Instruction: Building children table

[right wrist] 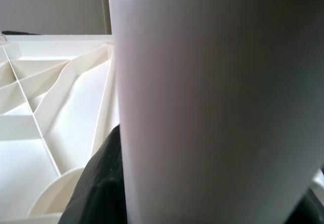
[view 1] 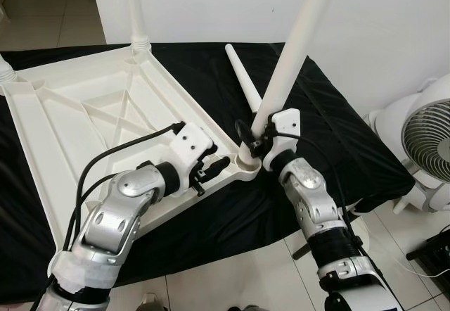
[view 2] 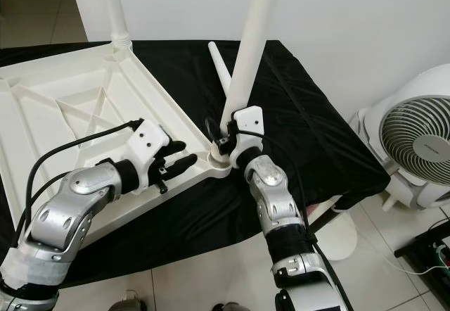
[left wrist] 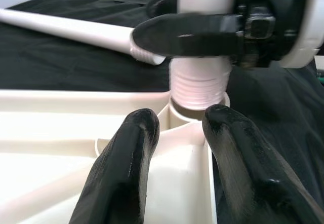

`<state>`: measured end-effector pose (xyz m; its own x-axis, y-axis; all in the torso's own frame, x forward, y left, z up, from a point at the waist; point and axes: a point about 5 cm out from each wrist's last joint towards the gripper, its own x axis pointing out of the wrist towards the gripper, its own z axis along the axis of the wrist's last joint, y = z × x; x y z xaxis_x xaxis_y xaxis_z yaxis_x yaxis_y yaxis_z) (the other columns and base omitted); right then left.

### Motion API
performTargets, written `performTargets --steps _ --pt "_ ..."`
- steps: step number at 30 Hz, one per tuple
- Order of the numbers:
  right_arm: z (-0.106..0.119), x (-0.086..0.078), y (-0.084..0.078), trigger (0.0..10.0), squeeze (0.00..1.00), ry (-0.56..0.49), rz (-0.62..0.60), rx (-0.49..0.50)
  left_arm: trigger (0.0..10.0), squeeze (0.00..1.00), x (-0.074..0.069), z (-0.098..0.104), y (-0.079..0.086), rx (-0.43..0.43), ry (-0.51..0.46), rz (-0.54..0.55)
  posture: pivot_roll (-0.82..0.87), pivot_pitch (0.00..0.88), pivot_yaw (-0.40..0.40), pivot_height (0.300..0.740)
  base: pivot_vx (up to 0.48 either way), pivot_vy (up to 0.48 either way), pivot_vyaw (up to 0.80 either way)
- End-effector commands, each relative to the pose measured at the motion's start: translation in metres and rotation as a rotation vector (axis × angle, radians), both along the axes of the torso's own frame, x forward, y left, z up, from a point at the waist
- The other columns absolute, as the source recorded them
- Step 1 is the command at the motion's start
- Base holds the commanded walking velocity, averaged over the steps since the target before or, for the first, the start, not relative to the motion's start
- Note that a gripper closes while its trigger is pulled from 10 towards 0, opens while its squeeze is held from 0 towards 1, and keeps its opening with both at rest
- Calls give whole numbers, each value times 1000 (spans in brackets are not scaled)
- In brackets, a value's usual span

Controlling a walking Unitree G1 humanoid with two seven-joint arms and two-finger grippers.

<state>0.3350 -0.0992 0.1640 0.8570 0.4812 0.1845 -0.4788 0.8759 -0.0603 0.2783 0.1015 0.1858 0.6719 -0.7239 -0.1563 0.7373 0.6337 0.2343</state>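
Observation:
A white plastic tabletop (view 1: 84,114) lies upside down on a black cloth. One white leg (view 1: 135,8) stands upright in its far corner. My right gripper (view 1: 250,135) is shut on a second leg (view 1: 292,51), which leans slightly over the near right corner socket (view 1: 246,162). The left wrist view shows that leg's threaded end (left wrist: 197,84) sitting in the socket mouth. My left gripper (view 1: 216,168) hovers above the tabletop rim just left of that socket, its fingers (left wrist: 126,158) apart and holding nothing. A third leg (view 1: 242,79) lies loose on the cloth behind.
A white fan (view 1: 429,138) stands on the tiled floor to the right. The black cloth (view 1: 337,135) hangs over the support's right and near edges. Another leg base (view 1: 5,68) shows at the tabletop's far left corner. A white wall is behind.

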Motion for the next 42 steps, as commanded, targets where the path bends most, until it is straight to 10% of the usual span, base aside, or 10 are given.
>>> performTargets --steps 1,42 --pt "0 -3 -5 10000 0 6 6 11 10000 0 -1 1 4 -18 -2 53 129 75 -95 740 0 0 0" --pt "-9 -10 0 10000 0 -33 163 -134 10000 0 -20 -21 0 -65 84 96 124 71 -98 740 0 0 0"
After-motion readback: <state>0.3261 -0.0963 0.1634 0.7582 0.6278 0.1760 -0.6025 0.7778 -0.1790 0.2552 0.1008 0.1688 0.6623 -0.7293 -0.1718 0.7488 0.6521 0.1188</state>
